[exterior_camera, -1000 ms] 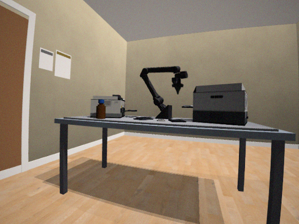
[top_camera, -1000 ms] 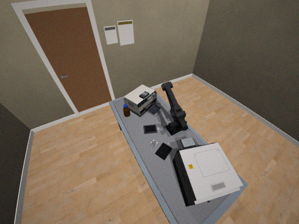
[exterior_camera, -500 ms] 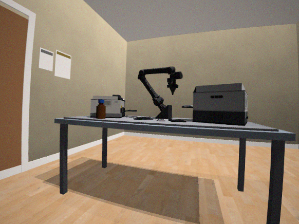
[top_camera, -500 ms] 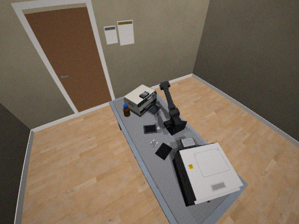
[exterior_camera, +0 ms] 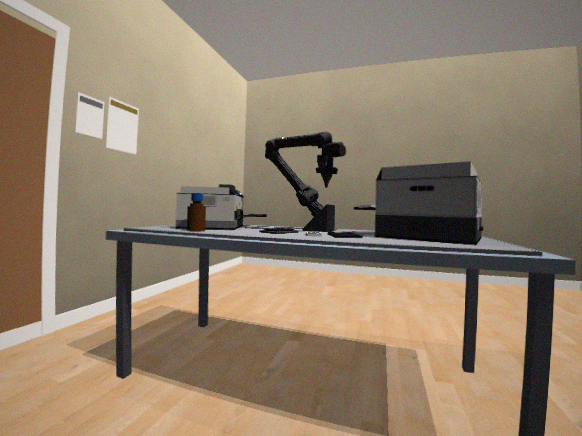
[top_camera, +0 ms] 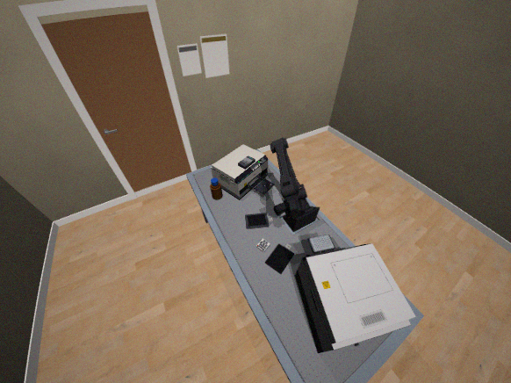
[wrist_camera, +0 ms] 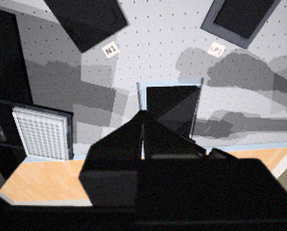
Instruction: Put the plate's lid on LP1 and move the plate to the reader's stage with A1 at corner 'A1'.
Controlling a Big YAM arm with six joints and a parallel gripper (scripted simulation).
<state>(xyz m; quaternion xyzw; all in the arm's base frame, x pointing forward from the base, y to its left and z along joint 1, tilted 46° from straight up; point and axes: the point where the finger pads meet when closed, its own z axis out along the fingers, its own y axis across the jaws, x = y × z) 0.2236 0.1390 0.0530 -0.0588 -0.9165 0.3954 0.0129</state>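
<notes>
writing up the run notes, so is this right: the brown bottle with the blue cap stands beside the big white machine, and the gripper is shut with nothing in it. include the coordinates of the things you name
Not quite: the brown bottle (top_camera: 216, 191) (exterior_camera: 196, 218) stands beside the smaller machine (top_camera: 237, 162) (exterior_camera: 215, 207), at the other end of the bench, as the top view shows. The rest holds.
</notes>
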